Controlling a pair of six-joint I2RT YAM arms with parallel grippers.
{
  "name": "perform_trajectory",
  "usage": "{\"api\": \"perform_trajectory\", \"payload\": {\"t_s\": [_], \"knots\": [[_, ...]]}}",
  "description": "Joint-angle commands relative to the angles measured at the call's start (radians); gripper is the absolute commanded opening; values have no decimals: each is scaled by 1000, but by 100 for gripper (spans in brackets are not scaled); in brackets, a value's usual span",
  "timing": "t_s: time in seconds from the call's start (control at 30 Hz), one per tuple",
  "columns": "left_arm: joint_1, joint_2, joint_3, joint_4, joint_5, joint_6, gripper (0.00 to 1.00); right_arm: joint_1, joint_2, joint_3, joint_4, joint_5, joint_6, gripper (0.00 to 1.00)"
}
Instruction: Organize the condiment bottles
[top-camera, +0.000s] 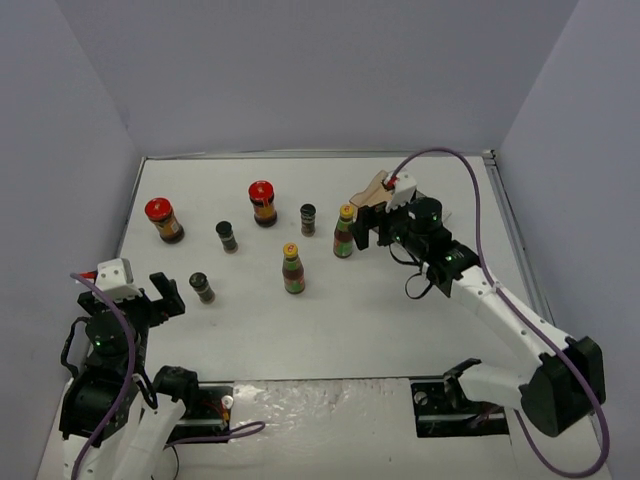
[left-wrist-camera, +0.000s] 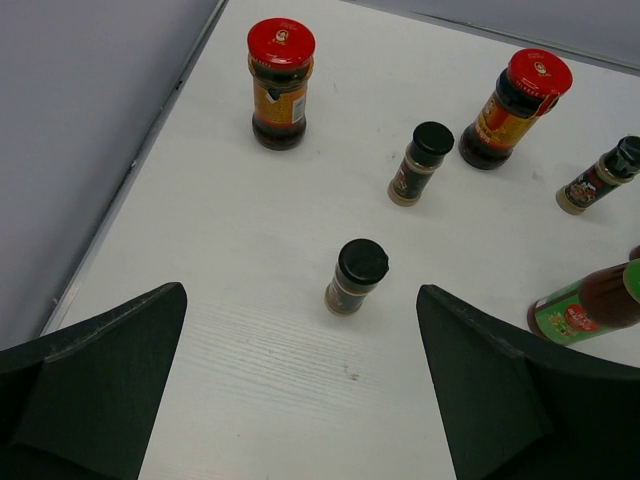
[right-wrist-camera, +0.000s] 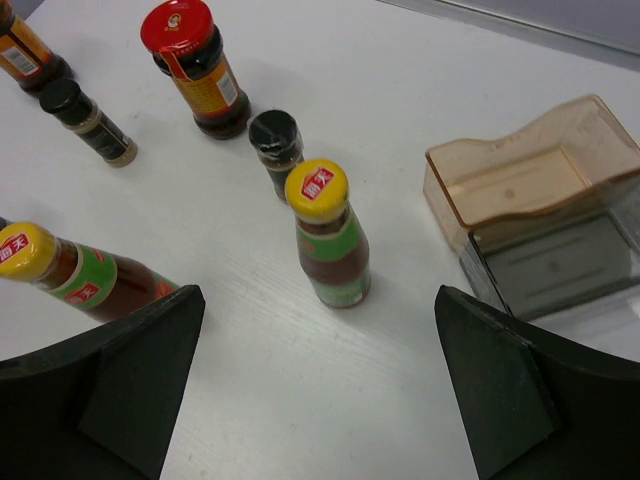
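Seven bottles stand on the white table (top-camera: 400, 320). Two red-lidded jars (top-camera: 163, 220) (top-camera: 262, 203) are at the back left. Three dark shakers (top-camera: 227, 236) (top-camera: 308, 219) (top-camera: 202, 288) stand among them. Two yellow-capped, green-necked bottles (top-camera: 344, 231) (top-camera: 292, 269) are mid-table. My left gripper (top-camera: 165, 297) is open and empty, just left of the near shaker (left-wrist-camera: 356, 276). My right gripper (top-camera: 366, 230) is open and empty, right beside a yellow-capped bottle (right-wrist-camera: 330, 235), which stands ahead of the open jaws.
A clear amber compartment tray (right-wrist-camera: 540, 200) sits at the back right, partly hidden behind my right wrist in the top view (top-camera: 376, 187). Grey walls close the table on three sides.
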Motion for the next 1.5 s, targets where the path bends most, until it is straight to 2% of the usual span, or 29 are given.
{"api": "perform_trajectory", "payload": {"t_s": [0.0,0.17,0.37,0.47,0.57,0.8,0.93,1.03,1.27,1.47], "knots": [[-1,1,4,70,9,-27,97,7,123,28,278,-120,-63,96],[-1,-10,2,77,23,-18,97,5,218,9,412,-117,-79,96],[-1,-8,3,75,21,-17,97,2,324,19,498,-94,-79,96],[-1,-10,4,74,18,-17,97,0,372,34,507,-101,-97,92],[-1,-8,3,68,-4,-19,97,-2,409,36,533,-118,-104,84],[-1,-5,6,63,-8,-20,97,-5,465,34,572,-148,-96,56],[-1,-5,5,63,-9,-20,97,-9,441,34,562,-151,-109,21],[-1,-3,5,65,-9,-20,97,-11,384,53,510,-147,-122,1],[-1,-2,3,66,-9,-21,97,-38,278,194,355,-110,-158,0],[-1,0,3,66,-11,-21,97,-154,304,349,320,-109,-152,0]]}}
